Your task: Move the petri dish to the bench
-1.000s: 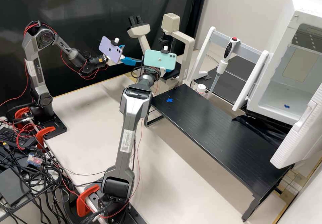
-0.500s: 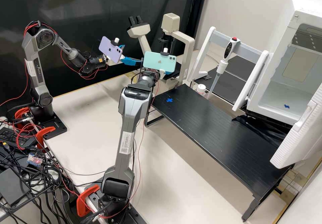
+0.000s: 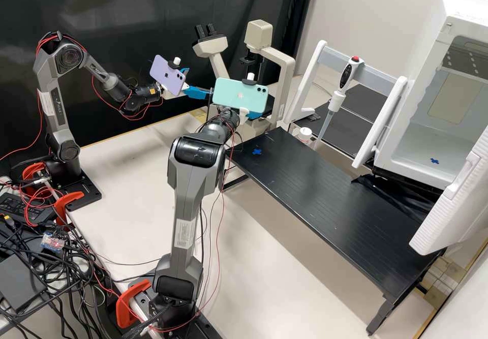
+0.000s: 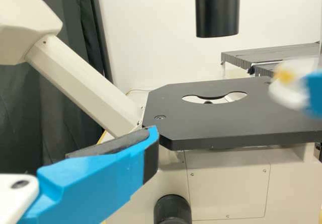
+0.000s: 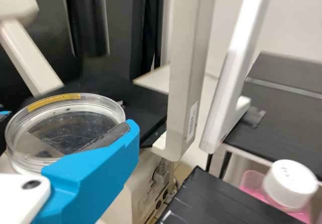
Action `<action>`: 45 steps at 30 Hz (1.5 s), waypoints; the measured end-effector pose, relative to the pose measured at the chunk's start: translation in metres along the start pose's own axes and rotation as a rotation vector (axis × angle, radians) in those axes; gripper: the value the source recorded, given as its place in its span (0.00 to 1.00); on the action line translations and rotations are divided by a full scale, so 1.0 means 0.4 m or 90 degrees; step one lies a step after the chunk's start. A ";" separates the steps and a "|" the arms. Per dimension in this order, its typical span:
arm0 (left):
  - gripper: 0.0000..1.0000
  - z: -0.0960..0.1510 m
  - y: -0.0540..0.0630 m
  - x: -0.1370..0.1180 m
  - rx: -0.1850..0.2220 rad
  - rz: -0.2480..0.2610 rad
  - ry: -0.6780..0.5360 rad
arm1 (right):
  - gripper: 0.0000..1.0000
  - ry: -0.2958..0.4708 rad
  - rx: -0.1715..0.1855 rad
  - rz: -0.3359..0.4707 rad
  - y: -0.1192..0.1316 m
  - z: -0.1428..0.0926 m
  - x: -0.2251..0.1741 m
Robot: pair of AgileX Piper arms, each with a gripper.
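Petri dish (image 5: 60, 133) is side-gripped by the right claw (image 5: 70, 123) near the microscope (image 3: 282, 87), likely keeping it level for the counter (image 3: 330, 202) corner's blue cross (image 3: 256, 151); left claw (image 3: 200, 81) open, empty.

Black bench (image 3: 325, 202) standing on white table (image 3: 127, 176); blue tape cross (image 3: 257, 151) near bench's far end.

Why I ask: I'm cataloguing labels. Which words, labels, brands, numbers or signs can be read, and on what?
No print is clear enough to quote.
White arm label: too small.
White microscope label: blurred.
White cap: marks too blurred to read.
Mint phone: small emblem, no readable words.
Black bench: blue cross, no words.
White cabinet: another blue cross, faint print too small.
Petri dish: no readable text.
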 end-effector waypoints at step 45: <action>1.00 0.000 0.000 0.000 0.000 0.000 0.000 | 1.00 -0.069 -0.040 0.062 -0.050 0.266 -0.255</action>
